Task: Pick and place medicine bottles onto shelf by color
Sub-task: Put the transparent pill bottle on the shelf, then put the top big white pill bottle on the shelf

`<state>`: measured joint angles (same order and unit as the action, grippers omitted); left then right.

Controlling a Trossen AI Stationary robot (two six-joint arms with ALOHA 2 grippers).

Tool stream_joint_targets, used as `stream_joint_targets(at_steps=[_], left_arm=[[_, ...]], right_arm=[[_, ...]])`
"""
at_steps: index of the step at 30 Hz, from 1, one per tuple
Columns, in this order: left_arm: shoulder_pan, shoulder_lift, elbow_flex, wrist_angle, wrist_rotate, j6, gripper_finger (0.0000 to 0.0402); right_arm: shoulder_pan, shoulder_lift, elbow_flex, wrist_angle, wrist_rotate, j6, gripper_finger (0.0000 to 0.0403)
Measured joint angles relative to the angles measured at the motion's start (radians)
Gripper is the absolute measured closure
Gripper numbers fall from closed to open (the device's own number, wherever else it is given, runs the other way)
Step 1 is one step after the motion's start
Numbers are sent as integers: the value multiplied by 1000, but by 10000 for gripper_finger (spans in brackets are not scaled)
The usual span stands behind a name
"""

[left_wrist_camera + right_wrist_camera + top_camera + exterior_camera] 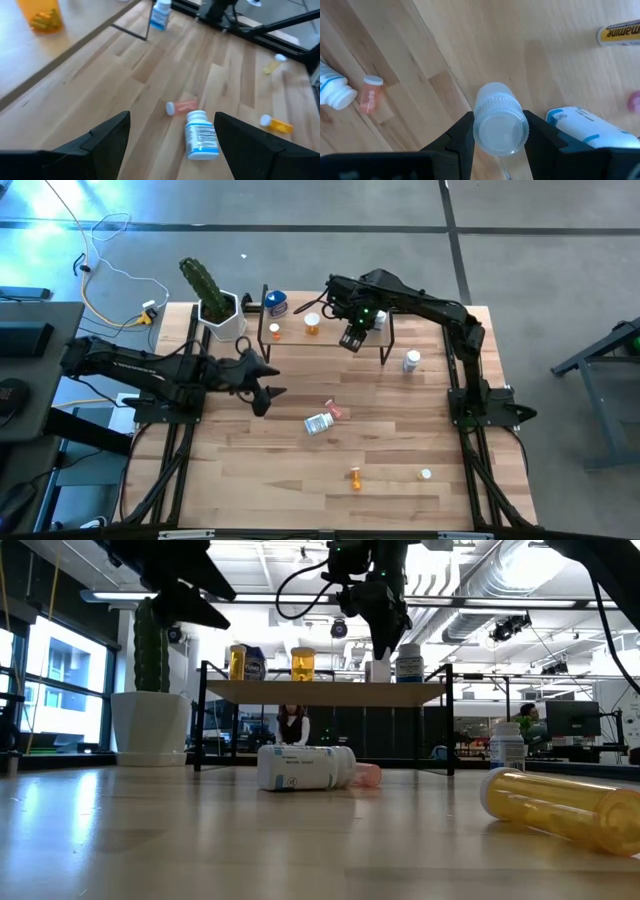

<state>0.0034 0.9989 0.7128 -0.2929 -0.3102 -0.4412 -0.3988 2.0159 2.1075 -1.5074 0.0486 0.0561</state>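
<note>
Two arms share one worktop [260,470] holding one shelf [300,342] and one cactus [203,285]. Five bottles are off the shelf: one lying white bottle [318,423], one upright white bottle [411,361], one pink vial [334,411], one orange bottle [355,477] and one yellowish vial [425,475]. Three stand clear on the shelf: one blue bottle [276,303], one small orange vial [275,330] and one amber bottle [312,323]. One clear bottle [500,125] sits in the right claw [352,338]; beside it are a white bottle and a yellow-labelled vial.

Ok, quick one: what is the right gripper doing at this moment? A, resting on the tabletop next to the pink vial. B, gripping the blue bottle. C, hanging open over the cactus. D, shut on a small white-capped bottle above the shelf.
D: the right gripper has both fingers pressed against a small white-capped bottle, and the high view puts it over the shelf, well away from the cactus.
</note>
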Motion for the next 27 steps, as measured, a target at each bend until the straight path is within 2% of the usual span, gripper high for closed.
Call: stream_joint_targets(at_steps=[6,11,17,27], left_arm=[[-13,0,0,6,-12,0,122],[-13,0,0,6,-14,0,122],[-13,0,0,5,3,0,122],[-13,0,0,5,11,0,122]], right_arm=[[0,0,-1,2,6,22,268],[1,0,-3,24,86,16,237],[0,2,20,30,97,25,204],[0,2,108,30,105,44,199]])
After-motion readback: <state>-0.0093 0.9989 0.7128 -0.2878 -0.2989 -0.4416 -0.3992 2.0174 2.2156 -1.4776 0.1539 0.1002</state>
